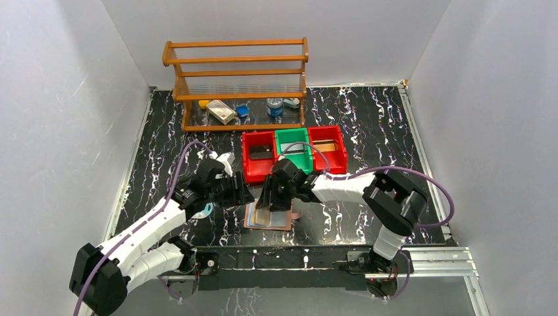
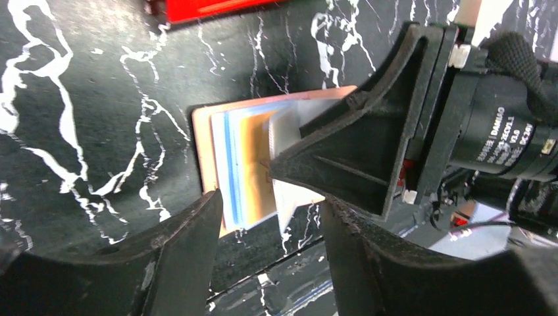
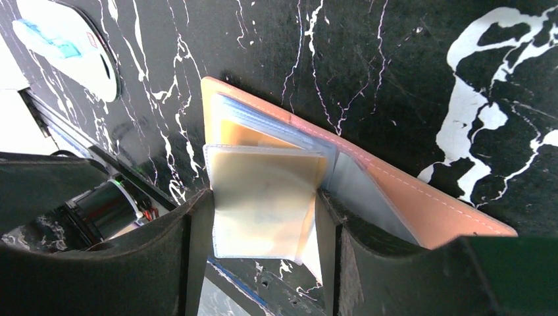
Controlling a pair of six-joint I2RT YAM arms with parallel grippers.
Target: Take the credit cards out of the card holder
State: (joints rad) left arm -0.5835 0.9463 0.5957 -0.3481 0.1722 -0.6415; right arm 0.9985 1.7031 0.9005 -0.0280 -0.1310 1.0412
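Observation:
The reddish-brown card holder [image 1: 284, 225] lies open on the table's near middle. In the left wrist view its leather edge [image 2: 202, 151] frames an orange-and-blue card [image 2: 253, 164] in the clear pockets. My right gripper [image 1: 266, 201] is down on the open holder. In the right wrist view its jaws [image 3: 263, 253] stand apart around a raised clear pocket leaf [image 3: 263, 197], whose side edges touch both fingers; orange shows behind [image 3: 247, 136], leather to the right [image 3: 428, 204]. My left gripper [image 1: 245, 195] hovers at the holder's left edge, open and empty [image 2: 270, 257].
Red [image 1: 258, 155], green [image 1: 293, 151] and red [image 1: 328, 147] bins stand just behind the grippers. A wooden rack [image 1: 237, 82] with small items is at the back. A pale round disc [image 1: 206, 210] lies left of the holder, also in the right wrist view [image 3: 66, 52].

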